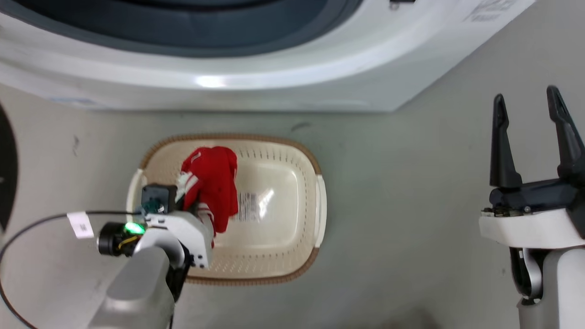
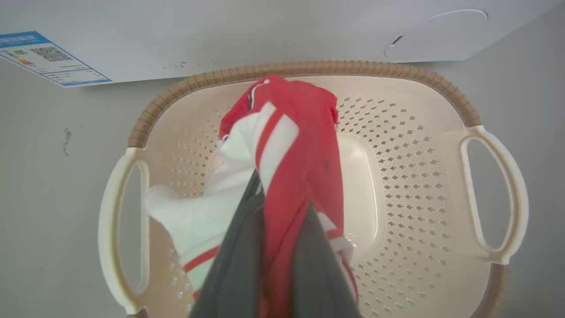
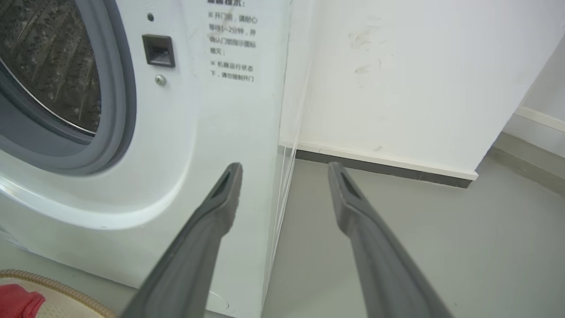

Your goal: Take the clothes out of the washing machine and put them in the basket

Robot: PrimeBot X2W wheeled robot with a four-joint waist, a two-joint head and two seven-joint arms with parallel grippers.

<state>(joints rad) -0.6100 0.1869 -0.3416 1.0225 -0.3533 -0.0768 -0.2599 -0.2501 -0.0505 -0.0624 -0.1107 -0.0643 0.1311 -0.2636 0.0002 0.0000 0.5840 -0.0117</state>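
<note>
A head view looks down on a grey floor [image 1: 402,228] in front of a white front-loading washing machine [image 1: 228,87]. A cream perforated laundry basket [image 1: 315,164] with a brown woven-look rim stands on the floor just in front of the machine.

The left gripper [image 2: 282,198] is above the left half of the basket. Its two dark fingers [image 2: 234,265] are pressed close together, with a fold of cloth pinched between them. They hold the clothes [image 1: 215,183], a bright red bundle with white stripes and white trim. The bundle hangs from the fingers inside the basket's rim, near the wall on the washing machine's side. It is not possible to tell whether its lower end touches the basket bottom. A label sticker [image 1: 248,206] on the basket bottom shows just beside the red fabric. A green light [image 1: 134,227] glows on the left wrist, and a black cable [image 1: 27,228] with a white tag runs off it to the left.

The right gripper [image 1: 526,93] is well apart from the basket, at the right side. Its fingers are spread wide and hold nothing. Its wrist view looks past them at the corner of the machine, the grey rubber door ring [image 3: 119,110], the perforated steel drum [image 3: 48,57] and a white wall [image 3: 397,79].
</note>
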